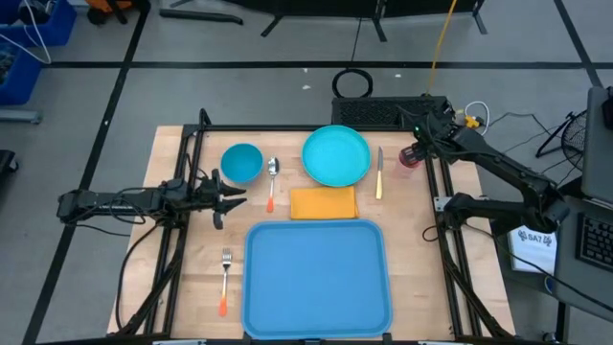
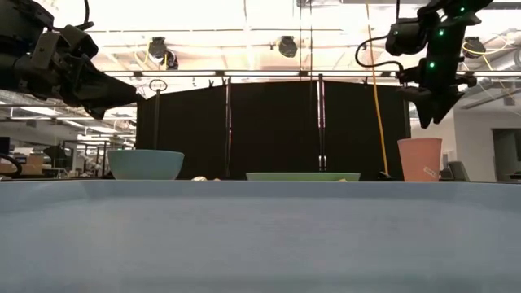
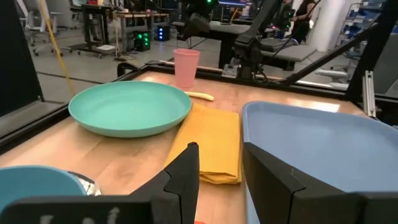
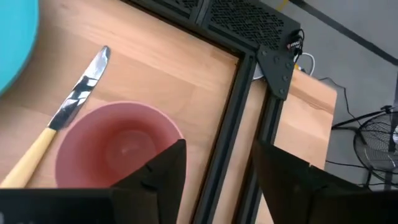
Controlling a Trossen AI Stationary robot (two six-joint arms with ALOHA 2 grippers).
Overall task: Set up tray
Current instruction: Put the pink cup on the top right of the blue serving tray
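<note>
High view coverage shows the tray [image 1: 317, 278] lying flat at the near edge of the desk [image 1: 172, 287], still bare, with the tableware laid out around it, presumably staged for loading. Behind the tray lie the napkin [image 1: 324, 202] and the plate [image 1: 336, 155]; the bowl [image 1: 241, 162] and spoon [image 1: 272, 182] are set behind its left corner, the fork [image 1: 224, 280] to its left, and the knife [image 1: 379, 173] and pink cup [image 1: 411, 156] behind its right corner.

The right gripper [image 4: 214, 171] is held directly above the cup with its fingers apart and nothing between them; this is judged to be either a release or an approach. The left gripper [image 3: 221, 168] hovers left of the tray, behind the fork, fingers parted and empty, pointed across the napkin.

In the low view, the tray rim fills the foreground and conceals the cutlery and napkin. The bowl is cut off in the left wrist view. Contact between the right gripper and the cup cannot be determined.
</note>
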